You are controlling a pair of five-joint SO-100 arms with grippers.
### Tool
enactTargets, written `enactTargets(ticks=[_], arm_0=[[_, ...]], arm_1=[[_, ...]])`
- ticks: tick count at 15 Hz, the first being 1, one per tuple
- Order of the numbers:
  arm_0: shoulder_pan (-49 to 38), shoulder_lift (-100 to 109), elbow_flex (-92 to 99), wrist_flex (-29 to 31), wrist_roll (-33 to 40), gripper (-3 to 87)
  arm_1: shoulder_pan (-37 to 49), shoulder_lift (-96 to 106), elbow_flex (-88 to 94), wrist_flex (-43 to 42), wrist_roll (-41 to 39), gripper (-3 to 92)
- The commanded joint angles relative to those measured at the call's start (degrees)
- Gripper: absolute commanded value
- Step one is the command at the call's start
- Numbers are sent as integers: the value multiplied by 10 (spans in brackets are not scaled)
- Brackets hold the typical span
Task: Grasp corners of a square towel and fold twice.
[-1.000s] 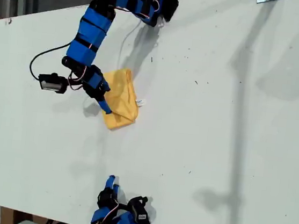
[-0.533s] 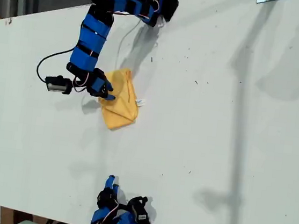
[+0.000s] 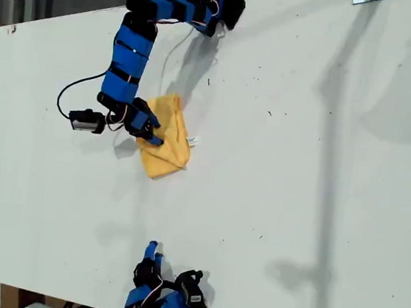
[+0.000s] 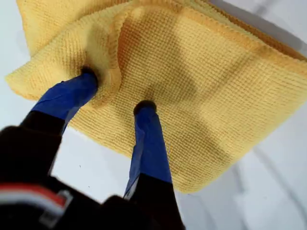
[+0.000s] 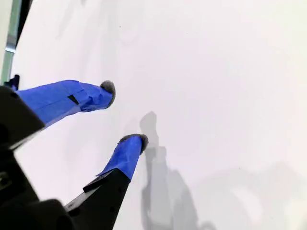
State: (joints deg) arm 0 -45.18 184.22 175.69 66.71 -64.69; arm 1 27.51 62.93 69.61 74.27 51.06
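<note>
The square towel lies on the white counter toward the exterior view's left, already doubled over into a compact, layered packet with its small white tag poking out on the side toward the exterior view's right. In the first wrist view the cloth shows stacked hems along its far edge and a raised pucker near one rounded corner — a sign the layers are loose, not pressed flat.

My first pincer is on that packet: its two blue-taped jaws stand apart, both tips dug into the top layer, with a ridge of cloth humped between them. I judge this spread is meant either to pin the fold down or to gather that ridge for a pinch; nothing is clamped yet. In the exterior view the same pincer meets the towel's edge on the exterior view's left.

My second pincer hangs over bare counter with its jaws parted and nothing between them, parked near the bottom edge of the exterior view — well apart from the towel, probably to stay out of the way.
</note>
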Motion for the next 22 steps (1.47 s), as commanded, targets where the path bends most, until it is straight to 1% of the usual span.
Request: enactTargets(ticks=[1,3,6,9,12,13,14,15,18,22], arm_0=[[1,3,-14,2,-4,171],[1,4,-13,3,-4,171],[1,6,-13,4,-4,171],[0,6,-12,4,-4,171],[0,7,-12,4,-4,171],[0,8,-12,4,-4,171],[0,8,-12,5,-4,171],[0,9,-12,5,-4,171],[0,9,-12,5,-4,171],[0,10,-12,6,-4,171]], arm_1=[[-13,12,-26,-4,-2,214],[-18,6,-32,-4,-2,216],[-49,4,-52,-17,-26,216],[-54,26,-72,-18,-35,215],[-54,7,-69,-21,-35,211],[-57,4,-69,-28,-35,182],[-58,9,-72,-36,-36,113],[-58,18,-79,-43,-46,98],[-60,63,-86,-90,-87,196],[-69,72,-86,-149,-132,292]])
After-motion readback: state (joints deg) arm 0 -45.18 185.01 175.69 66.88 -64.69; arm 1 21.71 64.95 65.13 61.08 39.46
